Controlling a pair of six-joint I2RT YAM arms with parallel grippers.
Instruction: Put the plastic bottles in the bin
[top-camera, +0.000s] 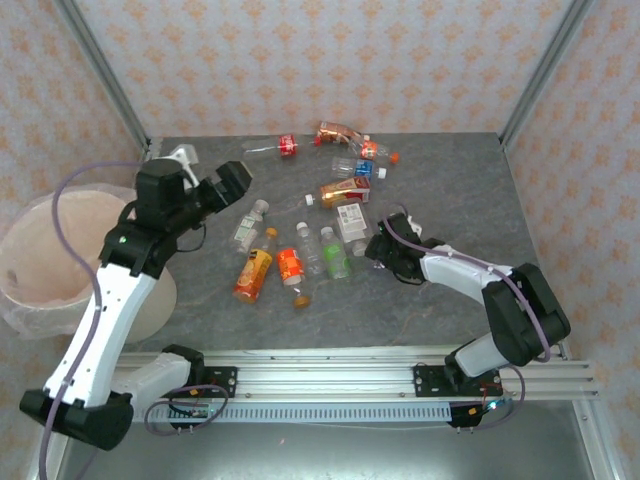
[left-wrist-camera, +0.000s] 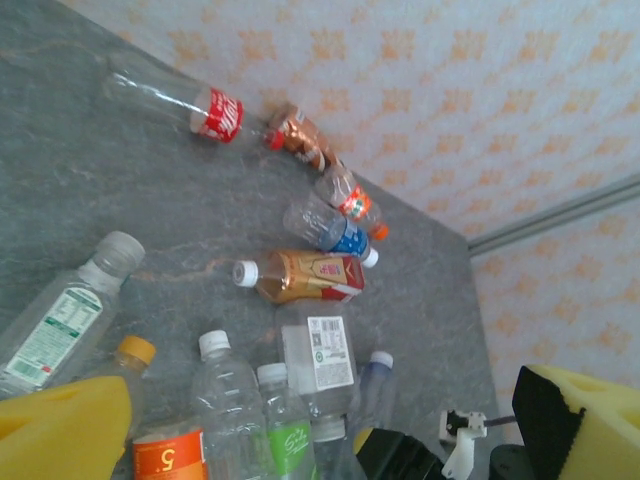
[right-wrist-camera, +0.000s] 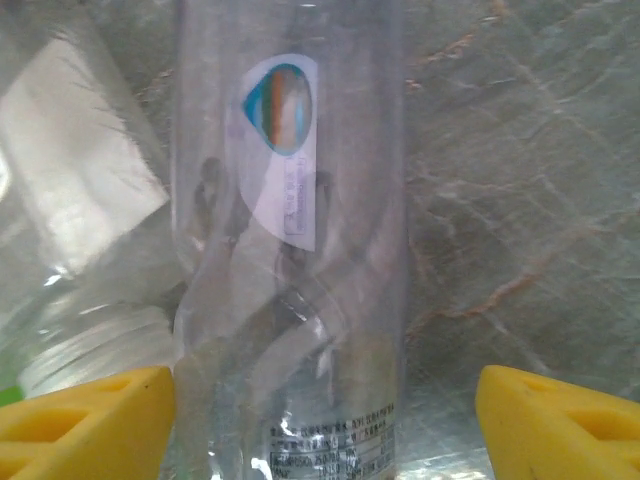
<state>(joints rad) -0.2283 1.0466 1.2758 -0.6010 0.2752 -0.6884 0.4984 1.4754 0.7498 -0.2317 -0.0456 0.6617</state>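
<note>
Clear plastic bottle with a blue-and-orange oval sticker (right-wrist-camera: 290, 200) lies on the grey marbled table (right-wrist-camera: 520, 200) among the other plastic bottles (top-camera: 300, 250), long axis running straight away from the right wrist camera, cap end out of frame. We see the right gripper (right-wrist-camera: 325, 395) low, arm stretched forward, fingers spread astride it: one pad at its wall, a gap at the other. Left gripper (top-camera: 212, 172) hangs raised, jaws spread wide and empty, near the pale pink round bin (top-camera: 40, 270) by the table's left edge.

You've got a grey veined table (top-camera: 470, 200), pale wallpaper (top-camera: 300, 60) with an orange floral print, and a pink-beige bin (top-camera: 30, 290). Your right finger pads (right-wrist-camera: 90, 425) are yellow; the clear bottle (right-wrist-camera: 290, 250) by them has a blue-and-orange oval sticker.
</note>
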